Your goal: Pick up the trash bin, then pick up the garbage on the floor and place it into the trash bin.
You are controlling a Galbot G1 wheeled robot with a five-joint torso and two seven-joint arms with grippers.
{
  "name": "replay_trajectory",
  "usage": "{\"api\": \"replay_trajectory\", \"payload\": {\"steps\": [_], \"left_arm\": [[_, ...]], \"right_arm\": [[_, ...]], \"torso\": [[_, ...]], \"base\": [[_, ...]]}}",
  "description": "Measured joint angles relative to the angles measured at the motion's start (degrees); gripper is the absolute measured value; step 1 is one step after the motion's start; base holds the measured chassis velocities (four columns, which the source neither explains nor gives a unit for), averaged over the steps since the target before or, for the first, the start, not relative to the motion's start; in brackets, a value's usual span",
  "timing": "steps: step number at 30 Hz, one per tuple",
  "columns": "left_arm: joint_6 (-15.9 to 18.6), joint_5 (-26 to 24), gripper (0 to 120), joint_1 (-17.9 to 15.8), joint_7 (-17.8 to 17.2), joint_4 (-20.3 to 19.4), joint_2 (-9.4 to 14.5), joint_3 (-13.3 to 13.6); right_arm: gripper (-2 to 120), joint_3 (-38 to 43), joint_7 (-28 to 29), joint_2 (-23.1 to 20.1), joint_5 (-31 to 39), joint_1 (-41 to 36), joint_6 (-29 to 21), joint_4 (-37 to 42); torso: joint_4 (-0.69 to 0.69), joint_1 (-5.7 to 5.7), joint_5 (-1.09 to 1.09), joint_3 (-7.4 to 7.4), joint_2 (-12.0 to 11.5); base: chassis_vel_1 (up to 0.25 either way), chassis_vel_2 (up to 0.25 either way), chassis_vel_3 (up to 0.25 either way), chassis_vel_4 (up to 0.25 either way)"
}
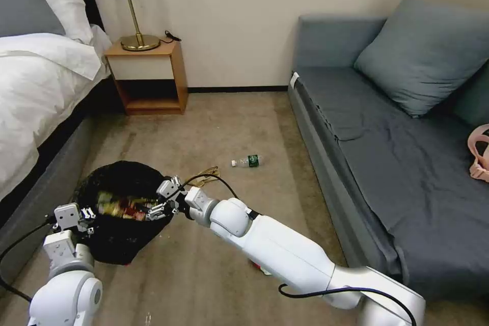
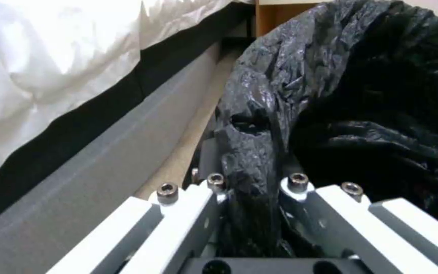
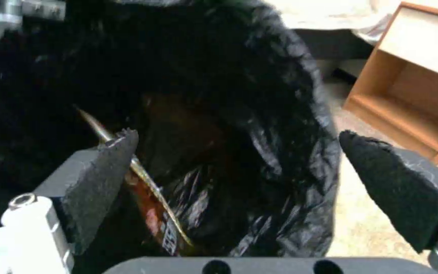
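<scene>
The trash bin point(image 1: 118, 245), lined with a crinkly black bag, is at the lower left beside the bed. My left gripper point(image 1: 85, 214) is shut on its near-left rim; the left wrist view shows the bag point(image 2: 280, 95) pinched in the gripper point(image 2: 252, 182). My right gripper point(image 1: 163, 197) hangs open over the bin's right rim. In the right wrist view a gold-brown wrapper point(image 3: 153, 205) lies inside the bin point(image 3: 290, 114), next to one pad point(image 3: 102, 167) of the open gripper point(image 3: 237, 139). Colourful wrappers point(image 1: 119, 207) show in the bin. A clear bottle point(image 1: 248, 161) and tan paper point(image 1: 206, 173) lie on the carpet.
The bed point(image 1: 41, 86) runs along the left, close to the bin. A wooden nightstand point(image 1: 150, 76) with a lamp stands at the back wall. A grey sofa point(image 1: 397, 163) lines the right, with a pink strap item point(image 1: 481, 155) on it. A red scrap point(image 1: 259, 267) peeks from under my right forearm.
</scene>
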Motion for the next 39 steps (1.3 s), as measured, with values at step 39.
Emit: {"api": "replay_trajectory", "payload": {"steps": [39], "left_arm": [[-0.81, 1.65, 4, -0.86, 1.47, -0.65, 0.52, 0.51]], "right_arm": [[100, 21.31, -2.5, -25.23, -4.69, -6.06, -0.9, -3.22]], "torso": [[0.0, 0.0, 0.01, 0.0, 0.0]], "base": [[0.0, 0.0, 0.0, 0.0]]}}
